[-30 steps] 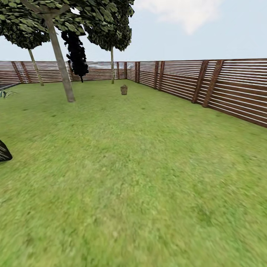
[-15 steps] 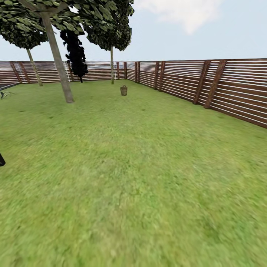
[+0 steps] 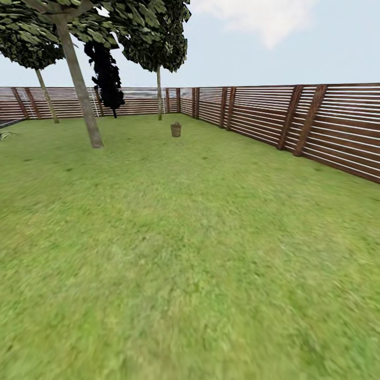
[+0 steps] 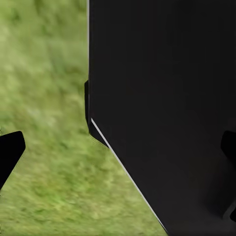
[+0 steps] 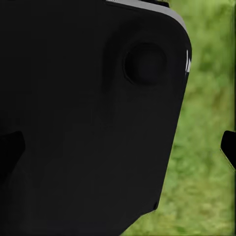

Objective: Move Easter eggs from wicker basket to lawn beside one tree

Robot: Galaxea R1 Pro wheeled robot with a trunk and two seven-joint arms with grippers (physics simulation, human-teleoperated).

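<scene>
Green, mottled lawn [image 3: 200,253] lay under the robot, seen from the head camera, with open grass running forward to the far corner of the garden. In both wrist views a black body panel stood close in front of the camera, with blurred grass beside it; small dark fingertip shapes sat at the edges of each picture, but whether the left or the right gripper was spread or closed could not be told.

Farther off, well apart from the robot, the wicker basket [image 3: 176,129] stood upright on the grass near the corner of the brown slatted fence [image 3: 327,132]. It was too small at that range to show any eggs. To its left, nearer the camera, rose a pale, bare-trunked tree [image 3: 84,100]; a thinner-trunked tree [image 3: 159,97] and a black-foliaged one [image 3: 107,79] stood by the back fence.

The step in hand appeared to be the approach to the basket. Next, the base would need to close in until the basket sat within an arm's reach.
</scene>
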